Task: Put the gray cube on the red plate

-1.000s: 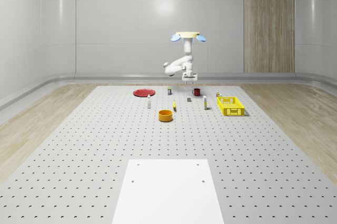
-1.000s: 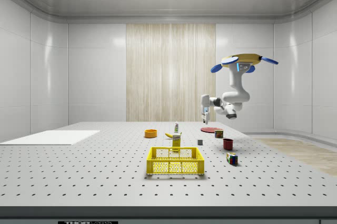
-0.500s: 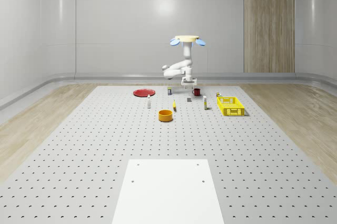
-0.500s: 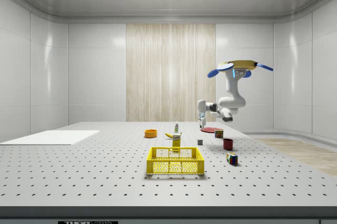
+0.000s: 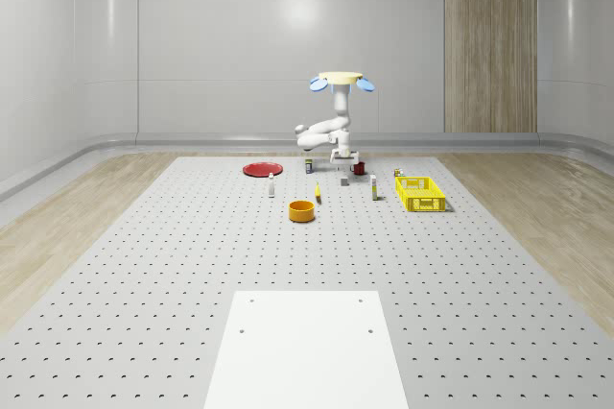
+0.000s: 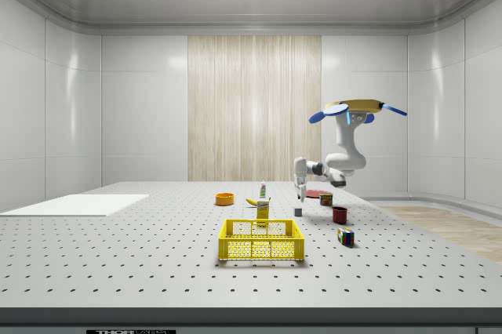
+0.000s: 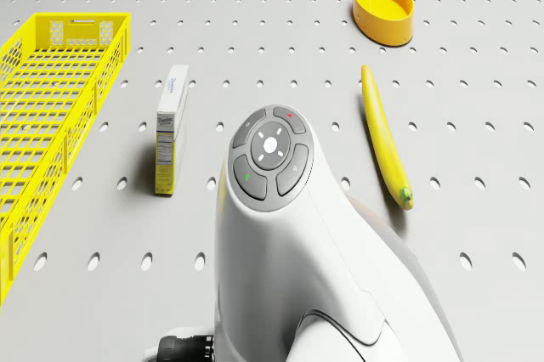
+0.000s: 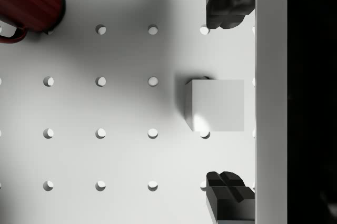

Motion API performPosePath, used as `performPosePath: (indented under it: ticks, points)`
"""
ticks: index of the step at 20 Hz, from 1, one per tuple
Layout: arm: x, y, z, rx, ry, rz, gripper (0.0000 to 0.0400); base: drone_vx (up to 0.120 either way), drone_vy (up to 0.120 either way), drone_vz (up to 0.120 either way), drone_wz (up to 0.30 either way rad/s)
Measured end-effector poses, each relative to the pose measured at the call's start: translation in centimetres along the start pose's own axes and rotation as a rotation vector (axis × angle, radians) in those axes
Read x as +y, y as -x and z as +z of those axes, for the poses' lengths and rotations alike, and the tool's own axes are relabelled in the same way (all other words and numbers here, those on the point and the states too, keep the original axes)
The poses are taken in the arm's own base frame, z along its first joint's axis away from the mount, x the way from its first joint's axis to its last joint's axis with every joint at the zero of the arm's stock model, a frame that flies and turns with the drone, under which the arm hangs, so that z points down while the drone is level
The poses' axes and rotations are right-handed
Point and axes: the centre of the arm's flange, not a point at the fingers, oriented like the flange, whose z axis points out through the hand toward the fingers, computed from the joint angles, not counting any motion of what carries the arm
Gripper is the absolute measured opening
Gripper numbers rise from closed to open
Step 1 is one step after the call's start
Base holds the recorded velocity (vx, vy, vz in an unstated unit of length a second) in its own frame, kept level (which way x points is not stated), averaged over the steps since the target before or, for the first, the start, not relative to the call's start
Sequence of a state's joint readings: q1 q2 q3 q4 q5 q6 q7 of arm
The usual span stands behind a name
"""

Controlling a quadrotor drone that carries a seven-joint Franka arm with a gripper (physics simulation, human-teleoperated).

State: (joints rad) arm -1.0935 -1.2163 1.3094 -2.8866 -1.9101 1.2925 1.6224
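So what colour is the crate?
Yellow; the crate shows best in the drone view.

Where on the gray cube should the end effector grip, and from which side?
From straight above, on two opposite vertical faces. The gray cube sits flat on the table with free space all round, and the open end effector already straddles it, one fingertip beyond each side, while the drone hovers above.

"THORLABS" can be read on the table's front edge; the white and yellow carton (image 7: 172,129) on the bench (image 7: 280,48) carries printed lines (a label panel, too small to make out).
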Motion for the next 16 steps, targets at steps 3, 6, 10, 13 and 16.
performPosePath:
  ticks: [3, 6, 10, 13, 16]
  points:
    - [0.0, 0.0, 0.0, 0.0, 0.0, 0.0, 0.04, 0.08, 0.0, -0.12, 0.0]
    - [0.0, 0.0, 0.0, 0.0, 0.0, 0.0, 0.04, 0.0, 0.0, -0.107, 0.0]
    - [0.0, 0.0, 0.0, 0.0, 0.0, 0.0, 0.04, 0.0, -0.03, 0.0, 0.0]
    - [0.0, 0.0, 0.2, 0.0, 0.0, 0.0, 0.04, 0.0, 0.0, 0.0, 0.0]
    - [0.0, 0.0, 1.0, 0.0, 0.0, 0.0, 0.04, 0.0, 0.0, 0.0, 0.0]
